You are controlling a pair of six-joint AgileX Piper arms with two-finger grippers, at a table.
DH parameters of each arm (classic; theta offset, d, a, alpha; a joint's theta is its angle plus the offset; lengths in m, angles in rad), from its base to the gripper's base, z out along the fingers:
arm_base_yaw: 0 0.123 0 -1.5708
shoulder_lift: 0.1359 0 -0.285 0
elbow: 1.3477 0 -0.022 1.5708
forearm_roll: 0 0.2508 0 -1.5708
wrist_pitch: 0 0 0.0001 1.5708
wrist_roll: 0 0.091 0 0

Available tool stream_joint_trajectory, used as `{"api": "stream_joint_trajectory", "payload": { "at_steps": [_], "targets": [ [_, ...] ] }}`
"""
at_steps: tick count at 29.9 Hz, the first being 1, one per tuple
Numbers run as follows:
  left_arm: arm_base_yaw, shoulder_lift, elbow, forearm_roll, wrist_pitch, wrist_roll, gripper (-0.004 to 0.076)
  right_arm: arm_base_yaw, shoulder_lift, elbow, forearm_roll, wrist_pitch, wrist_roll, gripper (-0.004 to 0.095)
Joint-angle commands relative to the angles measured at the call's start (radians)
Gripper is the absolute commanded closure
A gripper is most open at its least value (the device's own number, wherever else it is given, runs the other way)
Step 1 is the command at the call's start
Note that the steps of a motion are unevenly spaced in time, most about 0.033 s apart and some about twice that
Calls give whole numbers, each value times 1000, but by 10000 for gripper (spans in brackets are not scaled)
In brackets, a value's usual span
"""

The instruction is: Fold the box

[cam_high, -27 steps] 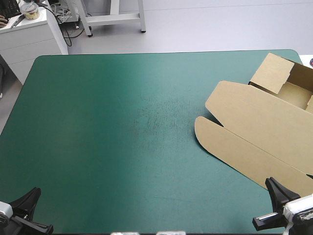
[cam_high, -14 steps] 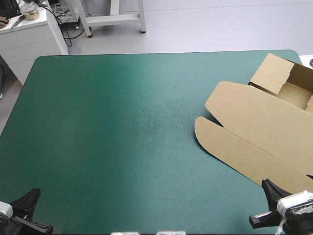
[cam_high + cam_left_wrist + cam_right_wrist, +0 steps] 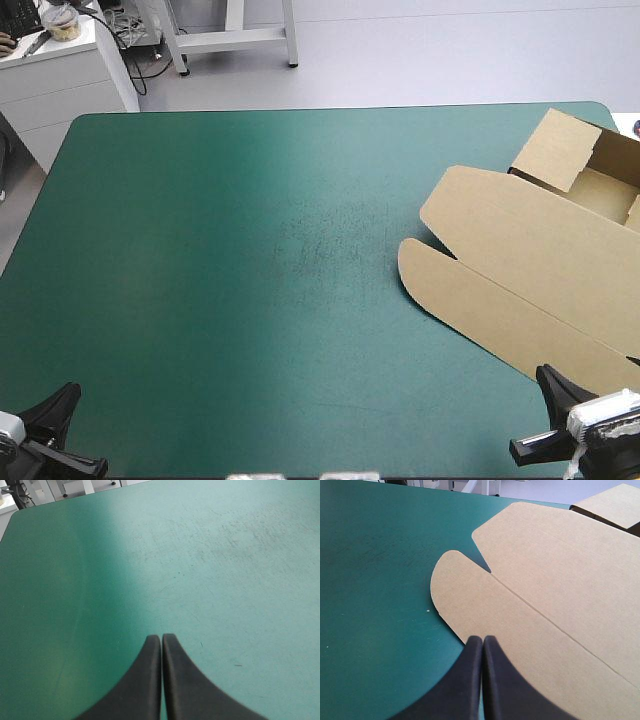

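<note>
The brown box (image 3: pixel 530 265) lies at the table's right side as an open tray (image 3: pixel 600 185) toward the far right corner. Its lid is flat and reaches toward the near edge, with a rounded flap (image 3: pixel 425 270) on its inner side. My right gripper (image 3: pixel 545 374) is shut and empty at the near right corner, its tip just over the lid's near edge. In the right wrist view the right gripper (image 3: pixel 482 639) points along the lid (image 3: pixel 560 595). My left gripper (image 3: pixel 68 392) sits shut and empty at the near left corner. Ahead of the left gripper (image 3: pixel 161 637) is only teal-green cover.
The teal-green table (image 3: pixel 250 260) is bare across its left and middle. A white cabinet (image 3: pixel 60 70) stands beyond the far left corner. The box's right part runs past the picture's edge.
My right gripper shifted slightly left and back toward the near edge earlier, then held still. The box and left gripper have not moved.
</note>
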Motion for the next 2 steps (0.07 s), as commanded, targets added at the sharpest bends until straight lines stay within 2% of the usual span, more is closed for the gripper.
{"api": "stream_joint_trajectory", "payload": {
  "at_steps": [1, 2],
  "targets": [
    [-2, -12, -20, 15, -100, -7, 734, 5, -22, -22, 9, -77, 2, 928],
    [-2, -12, -20, 15, -107, -7, 734, 5, -22, -22, 9, -77, 2, 928]
  ]
}}
